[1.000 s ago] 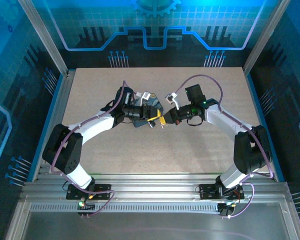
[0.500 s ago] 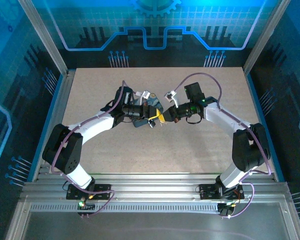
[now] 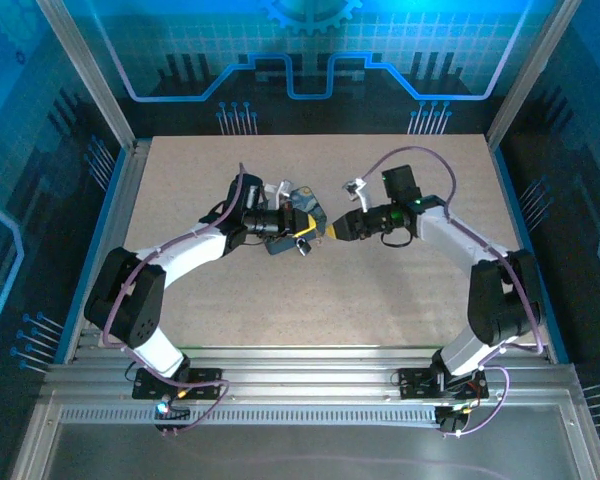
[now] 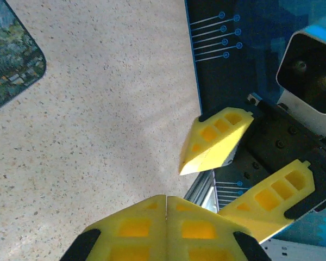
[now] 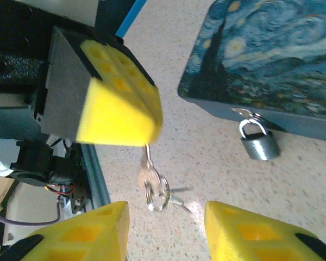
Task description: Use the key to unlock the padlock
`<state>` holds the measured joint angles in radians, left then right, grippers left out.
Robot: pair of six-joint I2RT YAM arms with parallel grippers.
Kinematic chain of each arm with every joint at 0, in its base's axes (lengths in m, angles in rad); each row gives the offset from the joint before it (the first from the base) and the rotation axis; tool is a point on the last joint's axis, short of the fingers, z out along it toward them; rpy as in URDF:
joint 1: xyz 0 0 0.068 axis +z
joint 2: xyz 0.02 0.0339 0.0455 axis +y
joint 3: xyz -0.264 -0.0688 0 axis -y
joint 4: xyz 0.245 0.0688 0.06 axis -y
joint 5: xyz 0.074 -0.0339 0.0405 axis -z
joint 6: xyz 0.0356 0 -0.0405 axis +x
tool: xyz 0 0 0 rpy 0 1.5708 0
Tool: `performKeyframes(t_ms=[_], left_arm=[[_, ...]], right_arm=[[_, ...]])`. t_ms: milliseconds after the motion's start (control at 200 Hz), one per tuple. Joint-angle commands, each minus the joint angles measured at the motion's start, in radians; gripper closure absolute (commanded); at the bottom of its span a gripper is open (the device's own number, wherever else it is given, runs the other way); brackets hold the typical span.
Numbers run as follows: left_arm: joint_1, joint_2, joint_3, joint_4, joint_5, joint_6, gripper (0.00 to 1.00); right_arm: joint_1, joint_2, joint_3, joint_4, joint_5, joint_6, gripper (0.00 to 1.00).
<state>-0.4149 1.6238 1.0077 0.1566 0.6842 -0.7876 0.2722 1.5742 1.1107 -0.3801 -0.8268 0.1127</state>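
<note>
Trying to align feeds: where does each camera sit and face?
Top external: above, behind the bases, looking down on the table; both arms show.
Left wrist: on left arm, looking past its shut left gripper at the open right gripper.
Right wrist: on right arm, looking past its fingers at the key, the padlock, the box.
Shared: both wrist views show the box.

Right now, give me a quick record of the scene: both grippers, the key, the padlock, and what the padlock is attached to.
left gripper: shut on the key, which hangs from its fingertips
right gripper: open, nothing between its fingers, facing the left gripper
key: on a small ring, dangling over the table
padlock: shackle looped through the clasp of the box, apart from the key
box: dark, swirling night-sky picture on top, resting on the table
</note>
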Motion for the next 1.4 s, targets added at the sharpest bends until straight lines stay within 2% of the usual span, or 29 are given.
performKeyframes(t_ms=[0,170,260,355,565,1030,1151,1396], left_arm=[[0.007,0.007,0.008,0.013,-0.019,-0.002,1.00],[0.008,0.007,0.012,0.040,-0.025,-0.003,1.00],[0.008,0.007,0.014,0.047,-0.026,-0.007,1.00],[0.009,0.010,0.017,0.048,-0.023,-0.012,1.00],[0.008,0.005,0.022,0.049,-0.022,-0.021,1.00],[0.007,-0.016,0.006,0.049,-0.028,-0.034,1.00],[0.007,-0.016,0.006,0.052,-0.025,-0.038,1.00],[0.009,-0.025,-0.003,0.059,-0.028,-0.045,1.00]], right_arm=[[-0.017,-0.053,-0.032,0.039,-0.009,0.113,0.59],[0.008,-0.061,-0.141,0.296,-0.011,0.460,0.62],[0.028,-0.082,-0.198,0.420,0.000,0.561,0.60],[0.049,-0.085,-0.203,0.419,0.019,0.556,0.56],[0.073,-0.054,-0.212,0.498,0.016,0.602,0.56],[0.112,0.003,-0.202,0.547,0.018,0.621,0.63],[0.113,0.004,-0.212,0.561,0.022,0.631,0.69],[0.102,0.020,-0.253,0.669,-0.001,0.700,0.89]])
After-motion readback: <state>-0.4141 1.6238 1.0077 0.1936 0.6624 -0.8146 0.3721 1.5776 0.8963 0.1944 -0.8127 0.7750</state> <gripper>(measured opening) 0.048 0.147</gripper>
